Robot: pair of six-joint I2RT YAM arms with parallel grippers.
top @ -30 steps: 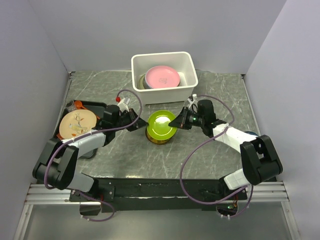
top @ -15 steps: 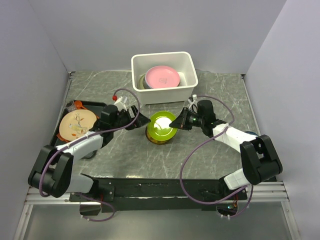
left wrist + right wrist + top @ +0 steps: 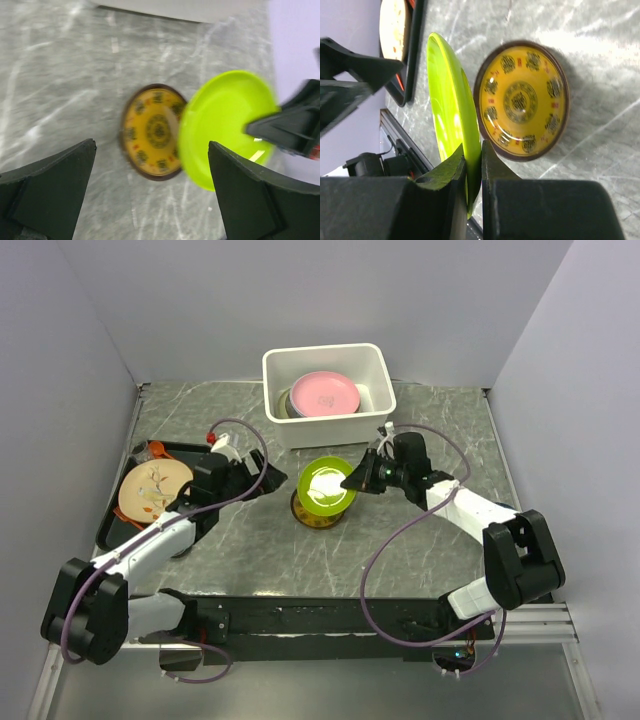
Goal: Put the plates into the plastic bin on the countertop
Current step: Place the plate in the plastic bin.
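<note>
My right gripper [image 3: 474,160] is shut on the rim of the lime green plate [image 3: 450,100] and holds it tilted on edge, just above the yellow woven-pattern plate [image 3: 522,100] lying on the countertop [image 3: 250,550]. From above, the lime plate [image 3: 328,484] hangs over the yellow one [image 3: 312,517]. My left gripper [image 3: 152,200] is open and empty, left of both plates and apart from them. The white plastic bin [image 3: 275,365] stands at the back with a pink plate [image 3: 324,394] on top inside. A cream leaf-sprig plate [image 3: 155,488] lies at the left.
The cream plate rests on a flat black tray [image 3: 115,525] by the left wall, with a red-orange object [image 3: 155,450] at the tray's far edge. A blue object [image 3: 502,508] shows behind my right arm. Grey walls enclose the counter on three sides.
My left gripper has opened and drawn back to the left, away from the lime plate. My right gripper still holds the lime plate tilted above the yellow one.
</note>
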